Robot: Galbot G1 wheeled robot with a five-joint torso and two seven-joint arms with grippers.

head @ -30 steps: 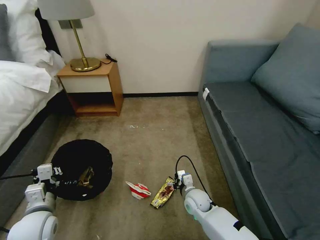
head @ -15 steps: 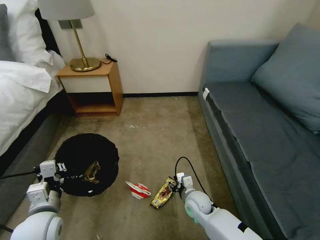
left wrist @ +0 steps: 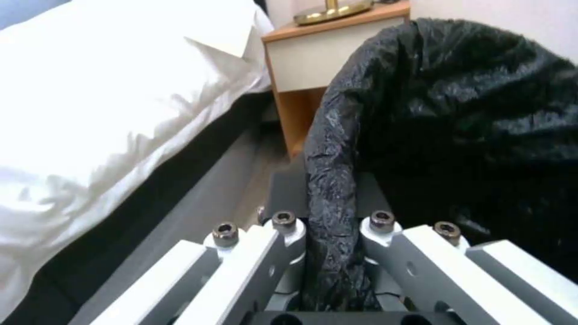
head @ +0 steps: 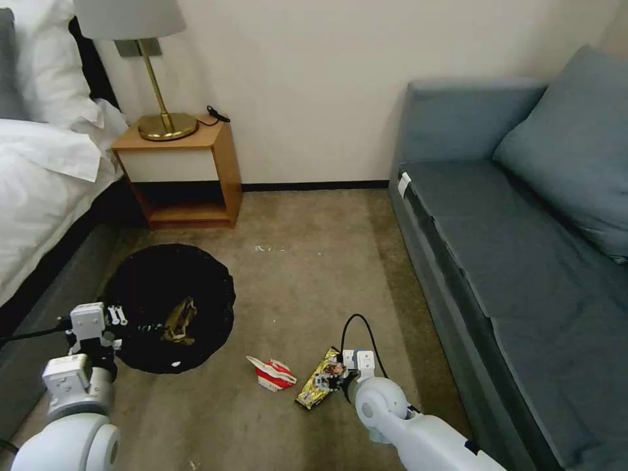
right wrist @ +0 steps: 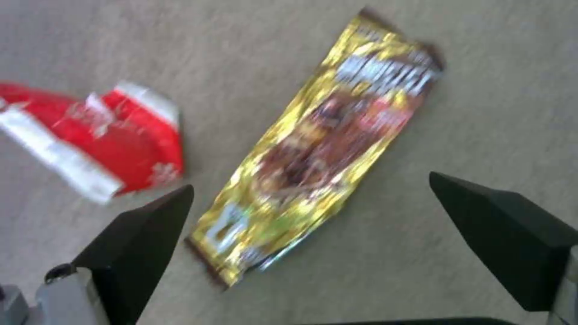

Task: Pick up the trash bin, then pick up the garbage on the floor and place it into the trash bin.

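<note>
Right wrist view: the right gripper (right wrist: 310,212) hangs wide open over the gold wrapper (right wrist: 325,149) on the floor. The left gripper (left wrist: 332,234) grips the trash bin (head: 167,307) rim. Next, I think, drop and pinch

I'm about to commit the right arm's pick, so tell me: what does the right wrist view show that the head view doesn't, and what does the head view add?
Right wrist view alone: the right end effector open, its fingers either side of the gold snack wrapper, above it.

Head view alone: the left end effector at the left rim of the trash bin, with brown litter inside; the bedside table and sofa.

Both: the wrapper and red-and-white carton on the carpet, apart.
</note>
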